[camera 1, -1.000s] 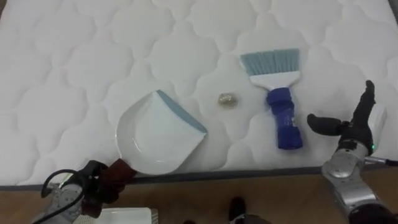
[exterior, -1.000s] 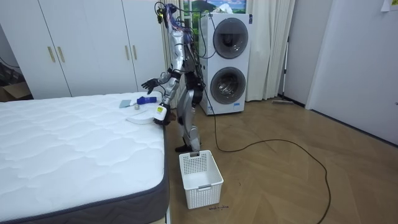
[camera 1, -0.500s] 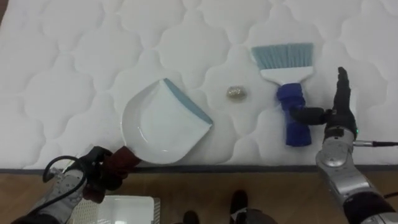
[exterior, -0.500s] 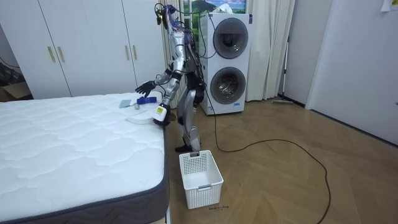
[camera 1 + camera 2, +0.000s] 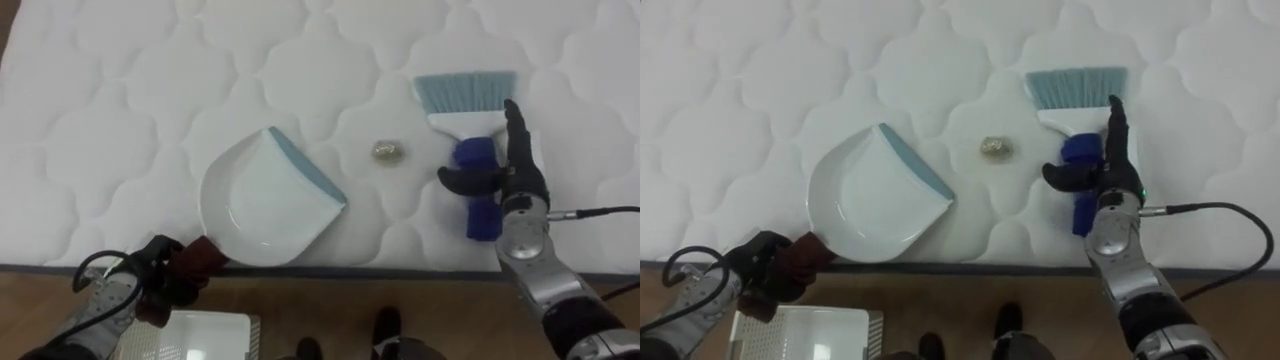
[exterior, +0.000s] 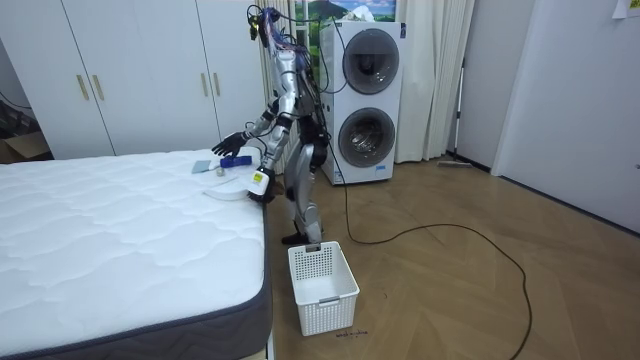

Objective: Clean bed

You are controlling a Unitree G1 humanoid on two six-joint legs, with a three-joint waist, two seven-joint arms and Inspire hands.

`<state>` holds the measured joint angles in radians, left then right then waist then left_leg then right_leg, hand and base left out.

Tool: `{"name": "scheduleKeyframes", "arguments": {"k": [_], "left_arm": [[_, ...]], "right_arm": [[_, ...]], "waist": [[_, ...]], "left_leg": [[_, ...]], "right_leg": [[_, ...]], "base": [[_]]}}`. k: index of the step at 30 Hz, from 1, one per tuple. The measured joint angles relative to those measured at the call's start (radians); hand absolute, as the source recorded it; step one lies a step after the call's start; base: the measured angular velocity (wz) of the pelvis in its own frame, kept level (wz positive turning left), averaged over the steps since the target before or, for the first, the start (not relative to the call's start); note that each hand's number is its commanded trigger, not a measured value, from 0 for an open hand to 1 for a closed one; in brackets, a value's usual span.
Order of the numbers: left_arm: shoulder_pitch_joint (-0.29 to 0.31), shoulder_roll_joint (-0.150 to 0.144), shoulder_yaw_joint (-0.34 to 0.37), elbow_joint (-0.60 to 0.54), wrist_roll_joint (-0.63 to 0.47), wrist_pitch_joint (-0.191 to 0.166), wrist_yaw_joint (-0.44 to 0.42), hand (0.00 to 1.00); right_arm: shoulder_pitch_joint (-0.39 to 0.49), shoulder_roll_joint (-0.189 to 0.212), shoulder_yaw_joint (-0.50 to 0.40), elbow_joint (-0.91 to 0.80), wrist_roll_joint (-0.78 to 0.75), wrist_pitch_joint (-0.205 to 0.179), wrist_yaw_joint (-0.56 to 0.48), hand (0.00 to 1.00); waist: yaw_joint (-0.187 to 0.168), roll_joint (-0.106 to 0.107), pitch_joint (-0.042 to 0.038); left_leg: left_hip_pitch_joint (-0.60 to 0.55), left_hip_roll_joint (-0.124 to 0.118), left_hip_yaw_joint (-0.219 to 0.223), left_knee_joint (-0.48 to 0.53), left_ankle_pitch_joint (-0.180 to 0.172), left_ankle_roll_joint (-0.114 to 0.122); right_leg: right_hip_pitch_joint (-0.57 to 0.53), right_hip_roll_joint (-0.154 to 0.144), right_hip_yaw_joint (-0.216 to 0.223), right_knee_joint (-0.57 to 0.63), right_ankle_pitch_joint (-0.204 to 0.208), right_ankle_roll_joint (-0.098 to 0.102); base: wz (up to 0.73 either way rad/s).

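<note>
Lower left of the frame: the left hand (image 5: pixel 145 288) is clamped round the dark red handle of the white dustpan (image 5: pixel 262 205), which lies flat on the bed (image 5: pixel 100 120) near its edge, blue lip pointing to the upper right. Just right of that lip, a small crumpled scrap (image 5: pixel 386 152) sits on the mattress by itself. Further right is the brush (image 5: pixel 478 175), bristles pointing to the top of the frame. The right hand (image 5: pixel 520 185) is right over its blue handle, fingers straight, thumb spread out across it, not wrapped round anything. A white basket (image 6: pixel 322 287) stands on the floor beside the bed.
</note>
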<state>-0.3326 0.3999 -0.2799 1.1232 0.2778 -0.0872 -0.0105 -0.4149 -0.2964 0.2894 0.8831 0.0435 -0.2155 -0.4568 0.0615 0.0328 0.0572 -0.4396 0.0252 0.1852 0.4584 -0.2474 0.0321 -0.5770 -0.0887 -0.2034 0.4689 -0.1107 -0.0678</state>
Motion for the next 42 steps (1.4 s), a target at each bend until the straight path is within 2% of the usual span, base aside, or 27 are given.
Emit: {"name": "scheduleKeyframes", "arguments": {"k": [10,13,20,30,31,32,33,34,38,42], "left_arm": [[0.000,0.000,-0.001,-0.011,-0.001,0.015,-0.002,1.00],[0.001,-0.001,-0.004,-0.012,-0.001,0.016,-0.002,1.00],[-0.002,0.000,-0.019,-0.027,-0.001,0.023,-0.002,1.00],[0.000,0.000,-0.021,-0.026,-0.001,0.036,-0.019,1.00],[0.000,0.000,-0.022,-0.026,-0.001,0.037,-0.020,1.00],[0.000,0.000,-0.023,-0.025,-0.002,0.037,-0.020,1.00],[0.000,0.000,-0.030,-0.025,-0.004,0.038,-0.021,1.00],[0.000,0.000,-0.034,-0.025,-0.007,0.038,-0.021,1.00],[0.001,0.000,-0.041,-0.025,-0.008,0.043,-0.021,1.00],[0.002,0.000,-0.041,-0.029,-0.011,0.051,-0.021,1.00]], "right_arm": [[0.000,0.000,0.006,0.051,-0.001,0.026,0.035,0.00],[0.000,-0.001,0.005,0.084,-0.002,0.040,0.035,0.00],[-0.001,-0.027,0.005,0.165,-0.002,0.042,0.035,0.00],[0.002,-0.038,0.019,0.173,0.005,0.042,0.035,0.00],[0.002,-0.040,0.023,0.173,0.005,0.042,0.035,0.20],[0.003,-0.044,0.028,0.174,0.008,0.042,0.035,0.70],[0.003,-0.050,0.035,0.176,0.014,0.042,0.038,0.93],[0.002,-0.051,0.036,0.179,0.014,0.042,0.041,1.00],[0.001,-0.065,0.039,0.201,0.012,0.038,0.044,1.00],[-0.001,-0.104,0.039,0.218,0.008,0.039,0.045,1.00]], "waist": [[0.003,0.005,0.0030],[0.001,0.007,0.0025],[0.007,0.013,0.0033],[0.006,0.027,-0.0023],[0.006,0.028,-0.0027],[0.006,0.028,-0.0033],[0.006,0.030,-0.0042],[0.006,0.031,-0.0049],[0.002,0.032,-0.0060],[-0.001,0.035,-0.0078]], "left_leg": [[-0.002,0.000,0.002,0.001,0.000,0.000],[-0.004,-0.002,0.002,0.008,0.000,0.000],[-0.005,-0.002,0.000,0.013,0.000,0.000],[-0.002,-0.001,0.001,0.010,0.000,0.000],[-0.002,-0.001,0.001,0.009,0.000,0.000],[-0.002,-0.001,0.001,0.009,0.000,0.000],[-0.002,-0.001,0.001,0.009,0.000,0.000],[-0.002,-0.001,0.001,0.010,0.000,0.000],[-0.002,-0.002,0.001,0.007,0.000,0.000],[-0.005,-0.001,-0.003,0.008,0.000,0.000]], "right_leg": [[0.000,-0.002,-0.004,0.004,-0.002,0.000],[-0.003,-0.013,-0.014,0.018,-0.009,-0.003],[-0.003,-0.014,-0.015,0.022,-0.010,-0.003],[-0.003,-0.014,-0.018,0.033,-0.012,-0.007],[-0.003,-0.014,-0.018,0.033,-0.012,-0.007],[-0.003,-0.014,-0.018,0.034,-0.012,-0.008],[-0.003,-0.015,-0.018,0.035,-0.012,-0.008],[-0.002,-0.015,-0.019,0.035,-0.012,-0.008],[-0.002,-0.018,-0.022,0.038,-0.013,-0.008],[0.001,-0.016,-0.025,0.033,-0.013,-0.008]], "base": [[0.01],[0.04],[0.00],[0.01],[0.00],[0.00],[0.00],[0.03],[0.02],[0.03]]}}
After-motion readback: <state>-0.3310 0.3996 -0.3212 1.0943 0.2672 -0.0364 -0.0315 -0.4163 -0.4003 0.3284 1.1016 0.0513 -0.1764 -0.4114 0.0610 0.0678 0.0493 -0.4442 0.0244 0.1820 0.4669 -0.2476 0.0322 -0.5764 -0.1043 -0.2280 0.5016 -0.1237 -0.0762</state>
